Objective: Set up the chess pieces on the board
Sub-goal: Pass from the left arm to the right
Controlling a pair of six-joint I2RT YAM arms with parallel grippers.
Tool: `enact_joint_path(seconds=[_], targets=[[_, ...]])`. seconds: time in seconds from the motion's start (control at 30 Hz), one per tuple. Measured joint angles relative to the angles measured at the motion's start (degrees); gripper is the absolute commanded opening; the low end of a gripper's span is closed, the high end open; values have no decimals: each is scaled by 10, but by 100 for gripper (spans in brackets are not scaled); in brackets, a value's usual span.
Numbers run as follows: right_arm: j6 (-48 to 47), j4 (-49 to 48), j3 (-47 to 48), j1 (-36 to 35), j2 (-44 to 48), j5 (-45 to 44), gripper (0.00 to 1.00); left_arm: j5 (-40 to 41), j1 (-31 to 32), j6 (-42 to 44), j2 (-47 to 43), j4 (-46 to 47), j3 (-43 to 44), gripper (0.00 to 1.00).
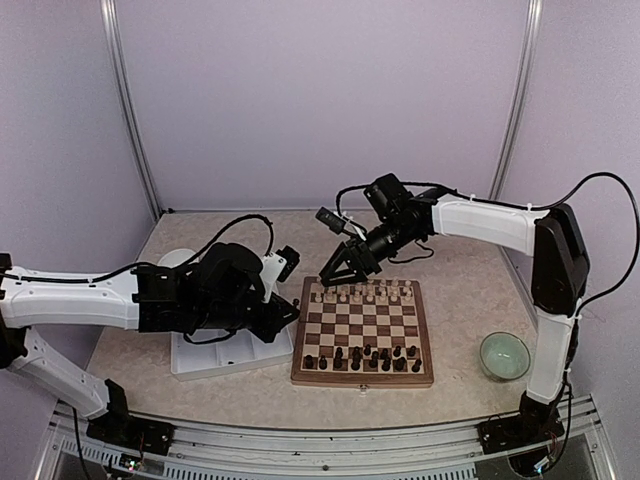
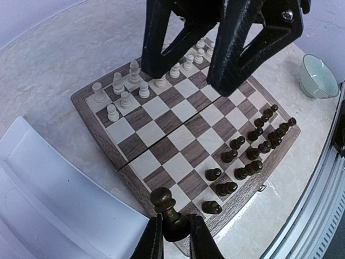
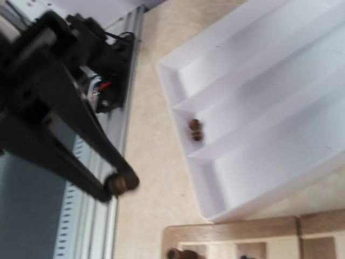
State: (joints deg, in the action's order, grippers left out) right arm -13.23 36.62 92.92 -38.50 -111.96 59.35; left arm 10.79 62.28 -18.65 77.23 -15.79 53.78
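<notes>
The board (image 1: 362, 381) lies in the middle of the table, with dark chess pieces (image 1: 365, 358) along its near side and cream ones (image 1: 365, 294) along its far side. My left gripper (image 2: 171, 229) is shut on a dark pawn (image 2: 163, 200), held upright above the board's (image 2: 178, 140) near-left corner beside the tray. In the top view the left gripper (image 1: 291, 311) sits at the board's left edge. My right gripper (image 1: 338, 274) hangs open and empty over the far-left cream pieces (image 2: 135, 81). One dark piece (image 3: 195, 129) lies in the tray.
A white divided tray (image 1: 215, 360) stands left of the board. At the right a pale green bowl (image 1: 504, 355) rests near the right arm's base. The dark pieces stand upright in the near row. Purple walls enclose the table.
</notes>
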Motion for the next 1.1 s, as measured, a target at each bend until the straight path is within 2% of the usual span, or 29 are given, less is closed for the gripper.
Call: enact_joint_path(seconds=[0.43, 0.8, 1.1], targets=[[-10, 12, 0, -47, -13, 47, 52, -13, 25, 40, 16, 25, 0, 6], [-3, 12, 0, -50, -35, 55, 30, -12, 34, 50, 16, 34, 2, 6], [-4, 13, 0, -53, -35, 66, 26, -8, 34, 53, 16, 38, 2, 6]])
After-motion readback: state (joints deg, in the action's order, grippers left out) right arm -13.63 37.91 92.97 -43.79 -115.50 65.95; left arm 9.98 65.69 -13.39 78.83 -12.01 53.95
